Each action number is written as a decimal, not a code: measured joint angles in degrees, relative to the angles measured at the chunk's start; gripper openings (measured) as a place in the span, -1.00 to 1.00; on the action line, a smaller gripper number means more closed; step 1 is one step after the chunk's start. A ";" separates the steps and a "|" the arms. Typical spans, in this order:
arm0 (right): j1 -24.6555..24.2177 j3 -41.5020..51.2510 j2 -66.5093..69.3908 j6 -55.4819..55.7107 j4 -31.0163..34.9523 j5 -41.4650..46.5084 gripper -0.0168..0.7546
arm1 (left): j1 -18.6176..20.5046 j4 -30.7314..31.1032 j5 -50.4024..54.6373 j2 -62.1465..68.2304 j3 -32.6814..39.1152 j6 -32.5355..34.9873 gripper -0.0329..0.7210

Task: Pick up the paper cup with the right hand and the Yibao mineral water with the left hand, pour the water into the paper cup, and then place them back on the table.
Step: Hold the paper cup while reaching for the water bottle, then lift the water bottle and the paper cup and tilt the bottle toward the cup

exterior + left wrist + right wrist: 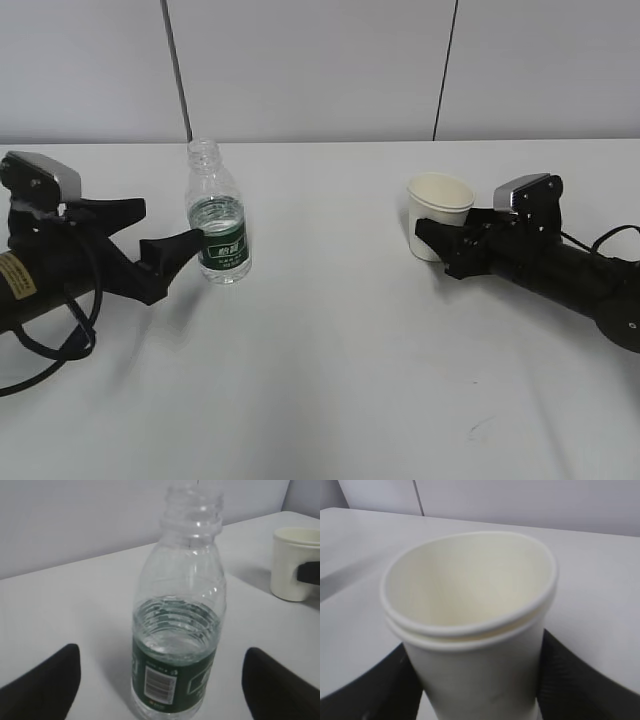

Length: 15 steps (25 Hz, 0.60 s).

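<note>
- Small clear plastic bottle with dark green label (pixel 220 218), uncapped, stands upright on the large plain white table (pixel 330 380), left of centre. Water level sits just above the label's top edge; upper body and neck empty.
- Small cream-white tapered paper cup (pixel 438 212) stands upright on the table, right of centre, well apart from the bottle. In the right wrist view a double rolled rim shows; whether it is one cup or two nested cannot be told. Its bottom is out of sight, so no contents can be confirmed.
- Left hand, black gripper with yellow label band (pixel 165 245): jaws spread wide, bottle just ahead of the fingertips. The left wrist view shows a clear gap on both sides. Not gripping.
- Right hand, black gripper with grey-silver camera block (pixel 445 240): fingers hug both sides of the cup's lower wall, clamped on it.
- Cup base is partly hidden behind the fingers in the exterior view.
- Both arms are cut off by the frame edges.
- Pale panelled wall (pixel 320 60) behind the table.
</note>
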 joint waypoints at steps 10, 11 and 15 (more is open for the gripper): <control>0.00 0.00 0.00 0.00 -0.42 -0.04 0.30 | -4.89 -4.18 0.00 7.63 -7.42 0.00 0.67; 0.00 0.00 0.00 0.00 -0.42 -0.04 0.30 | -5.13 -4.35 0.00 8.23 -8.17 -0.05 0.67; 0.00 0.00 0.00 0.00 -0.42 -0.04 0.30 | -6.34 -4.40 0.01 10.95 -11.29 -0.02 0.67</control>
